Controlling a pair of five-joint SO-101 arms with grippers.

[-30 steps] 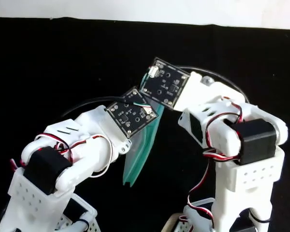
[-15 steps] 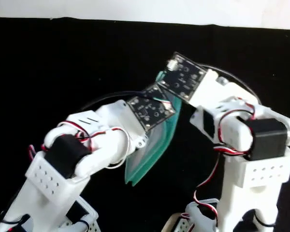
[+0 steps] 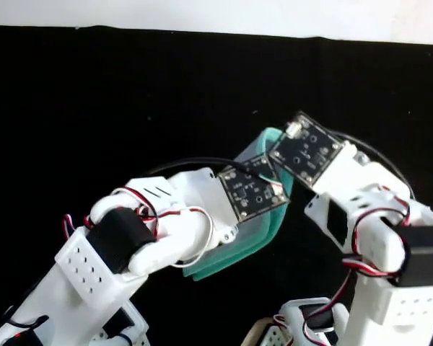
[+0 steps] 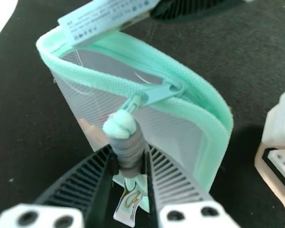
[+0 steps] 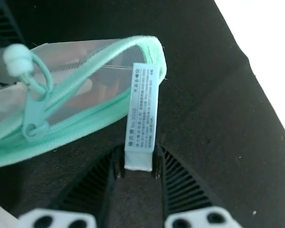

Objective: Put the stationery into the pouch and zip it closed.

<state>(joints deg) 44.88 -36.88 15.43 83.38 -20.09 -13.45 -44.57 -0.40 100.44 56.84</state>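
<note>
Two arms [image 3: 159, 223] raised | left tool [image 4: 129, 173] pinching zipper pull [image 4: 125, 137] | right tool [image 5: 138, 164] pinching boxed eraser [image 5: 143, 109]

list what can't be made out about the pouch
High view: wrist cameras cover most of the pouch.
Left wrist view: contents are a pinkish blur behind mesh; left gripper covers the zipper pull's end.
Right wrist view: zipper runs off the edge.
</note>
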